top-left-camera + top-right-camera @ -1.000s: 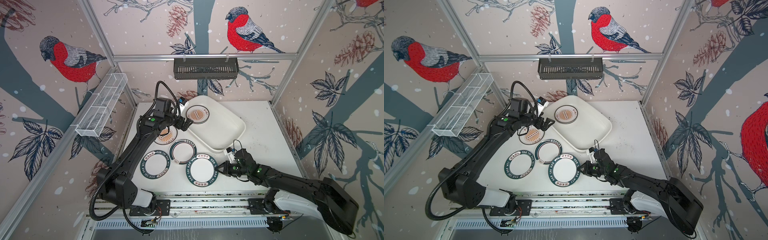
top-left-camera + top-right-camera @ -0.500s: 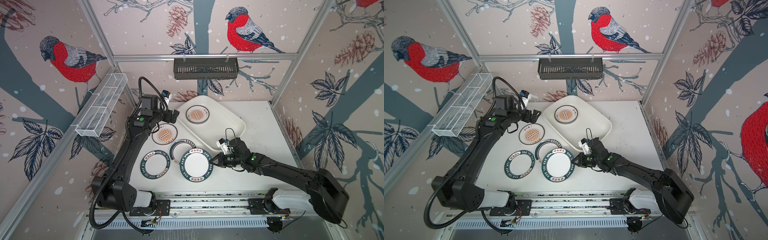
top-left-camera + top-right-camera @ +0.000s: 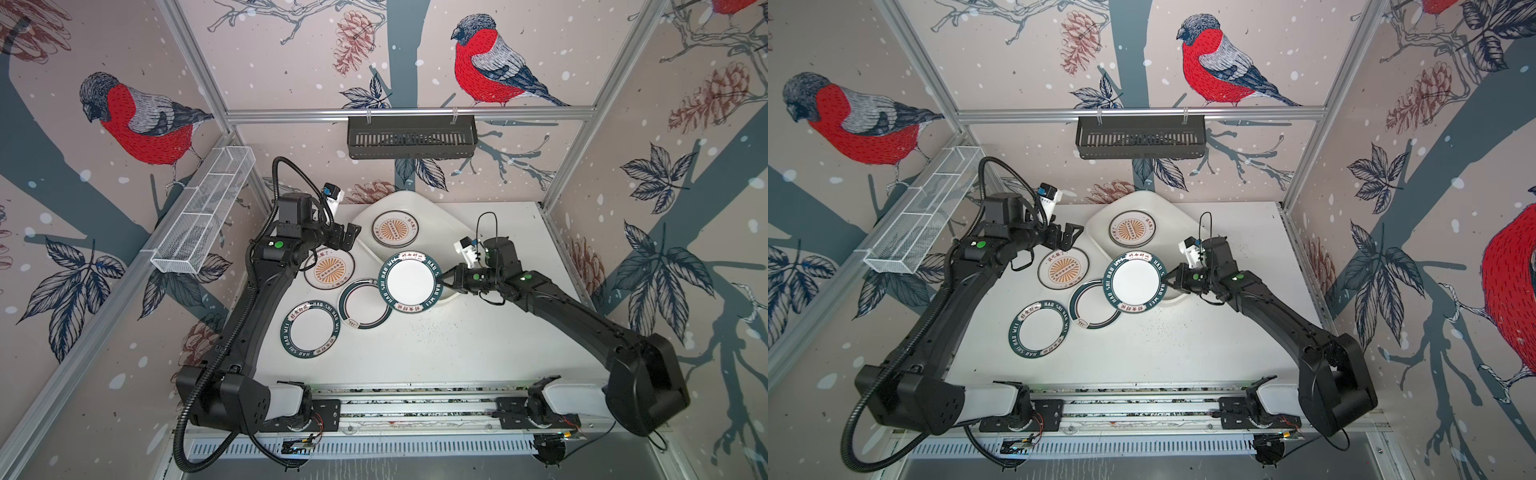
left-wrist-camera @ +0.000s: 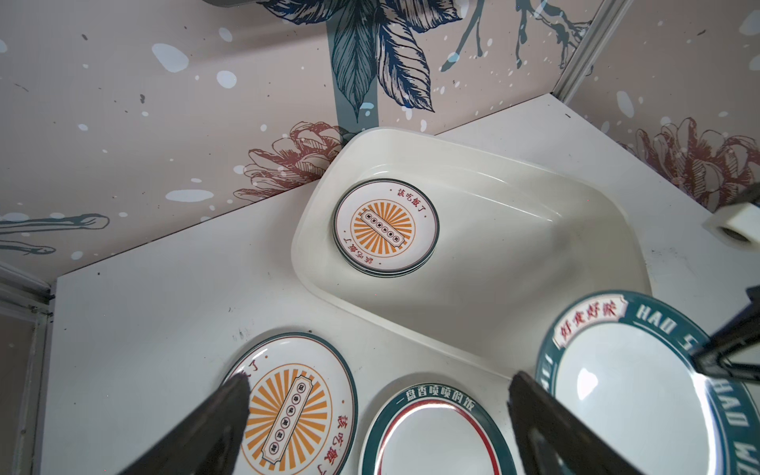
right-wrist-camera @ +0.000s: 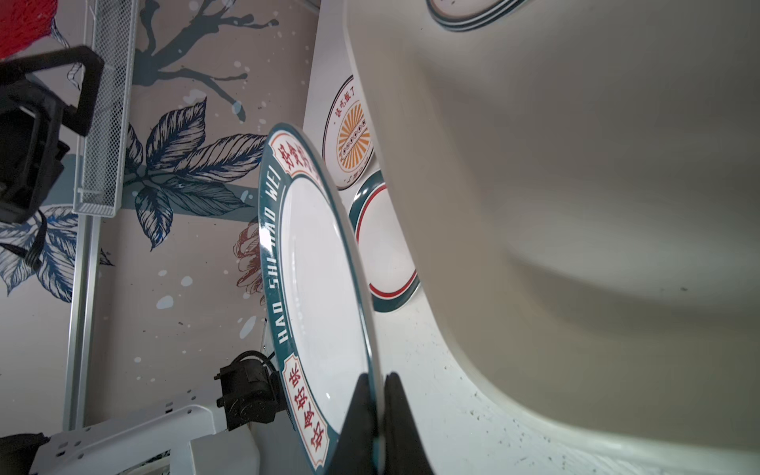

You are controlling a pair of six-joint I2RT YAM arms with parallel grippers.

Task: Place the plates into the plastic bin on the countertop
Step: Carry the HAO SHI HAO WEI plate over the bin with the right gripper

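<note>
Plates [image 3: 394, 230] are sitting as a short stack in the plastic bin [image 3: 440, 239], an orange sunburst one on top. The left wrist view is showing several rims beneath it, though the exact count is hard to tell. The bin is standing at an angle at the back of the table [image 3: 457, 345]. Part of the job is therefore looking done.

Three plates are lying flat on the table. A sunburst plate [image 3: 329, 269] is just beside the bin's left wall, a red-ringed plate [image 3: 359, 307] is in front of that, and a lettered plate [image 3: 311, 329] is nearest the front. A fourth, the held plate [image 3: 410, 281], is hanging face up over the bin's near corner. In both top views it is overlapping the red-ringed plate.

The right tool [image 5: 377, 380] is pinching the held plate by its thin rim, fingers pressed together on the edge. By my reading this plate is going in next and needs carrying further over the wall before release.

The left tool [image 3: 348, 235] is hovering above the far edge of the sunburst plate with its fingers spread wide, holding nothing. As far as the views are showing, it is touching neither that plate nor the bin.
</note>
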